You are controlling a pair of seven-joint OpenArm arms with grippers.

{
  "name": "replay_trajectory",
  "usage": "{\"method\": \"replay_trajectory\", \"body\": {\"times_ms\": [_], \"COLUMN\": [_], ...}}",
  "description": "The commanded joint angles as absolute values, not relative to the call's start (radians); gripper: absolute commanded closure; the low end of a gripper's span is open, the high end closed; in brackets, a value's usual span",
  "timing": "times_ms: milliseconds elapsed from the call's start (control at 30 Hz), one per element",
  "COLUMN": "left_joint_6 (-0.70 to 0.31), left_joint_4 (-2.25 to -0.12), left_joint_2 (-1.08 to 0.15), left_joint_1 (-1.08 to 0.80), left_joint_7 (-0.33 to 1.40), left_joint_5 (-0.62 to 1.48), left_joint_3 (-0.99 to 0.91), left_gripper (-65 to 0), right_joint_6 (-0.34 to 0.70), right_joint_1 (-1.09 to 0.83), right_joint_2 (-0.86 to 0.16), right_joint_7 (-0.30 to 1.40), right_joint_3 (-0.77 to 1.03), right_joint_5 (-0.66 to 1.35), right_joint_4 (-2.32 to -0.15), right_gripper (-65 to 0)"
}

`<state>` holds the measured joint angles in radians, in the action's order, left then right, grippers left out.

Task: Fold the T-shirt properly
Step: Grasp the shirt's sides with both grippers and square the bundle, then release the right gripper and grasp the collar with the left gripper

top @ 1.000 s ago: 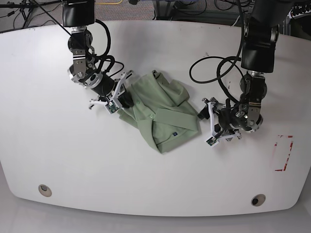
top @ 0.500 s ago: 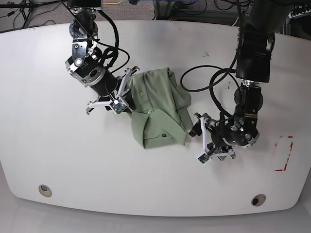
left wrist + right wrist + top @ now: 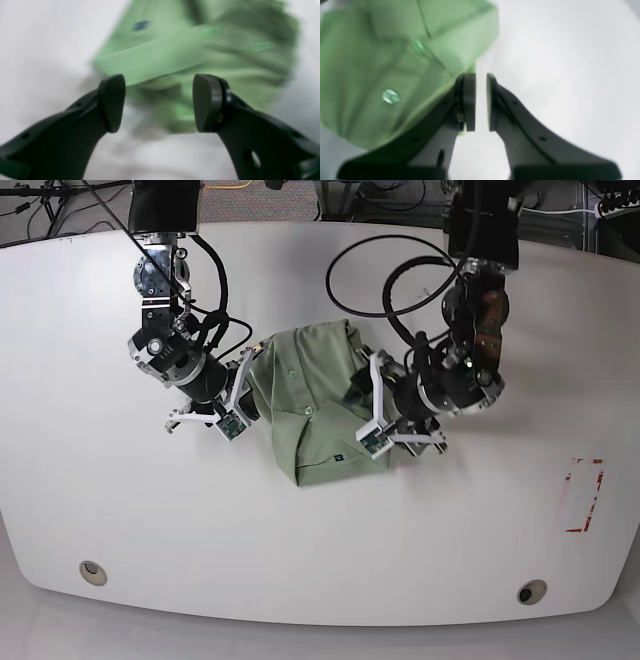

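The pale green button-up shirt (image 3: 312, 400) lies folded in a compact bundle at the middle of the white table (image 3: 120, 510), collar and buttons up. My left gripper (image 3: 377, 418) is at its right edge. In the left wrist view it (image 3: 158, 103) is open and empty, with the blurred shirt (image 3: 175, 55) just ahead. My right gripper (image 3: 243, 395) is at the shirt's left edge. In the right wrist view it (image 3: 481, 102) has its jaws almost together with nothing between them, and the shirt (image 3: 382, 62) lies against the outside of its left finger.
A red rectangle mark (image 3: 583, 495) is on the table at the right. Two round holes (image 3: 92, 571) (image 3: 531, 591) sit near the front edge. Cables and stands are behind the far edge.
The shirt has turned from a diagonal lie to a squarer, more compact bundle. The left arm has swung in from the right to the shirt's right edge. The right arm has risen slightly.
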<state>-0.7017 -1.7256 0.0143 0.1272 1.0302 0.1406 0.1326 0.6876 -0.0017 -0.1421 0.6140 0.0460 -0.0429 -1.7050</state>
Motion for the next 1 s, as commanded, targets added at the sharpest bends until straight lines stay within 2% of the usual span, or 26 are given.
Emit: {"method": "replay_trajectory", "body": {"times_ms": [0,333,500,733,967], "left_joint_6": [-0.698,-0.697,-0.696,-0.696,-0.696], "left_joint_4": [-1.807,-1.745,-1.641,-1.477,-1.432], "left_joint_2": [0.068,0.087,0.035,-0.038,-0.104], "left_joint_1": [0.071,-0.024,-0.021,0.028,0.044], "left_joint_7": [1.013,0.954,0.905,0.826,0.819], "left_joint_5": [0.145,0.142,0.143,0.145,0.147], "left_joint_3": [0.127,0.119,0.119,0.119,0.119], "left_gripper": [-39.6,-39.6,-39.6,-39.6,-39.6], "right_joint_6": [0.690,0.691,0.693,0.690,0.690], "right_joint_1": [0.024,0.005,-0.010,-0.039,-0.058], "right_joint_2": [-0.139,-0.097,-0.085,-0.084,-0.085], "right_joint_7": [0.585,0.585,0.579,0.469,0.461], "right_joint_3": [0.045,0.044,0.041,0.039,0.039], "right_joint_5": [-0.019,-0.022,-0.022,-0.021,-0.021], "right_joint_4": [-1.684,-1.681,-1.643,-1.550,-1.552], "right_gripper": [-6.7,-6.7,-6.7,-6.7,-6.7]}}
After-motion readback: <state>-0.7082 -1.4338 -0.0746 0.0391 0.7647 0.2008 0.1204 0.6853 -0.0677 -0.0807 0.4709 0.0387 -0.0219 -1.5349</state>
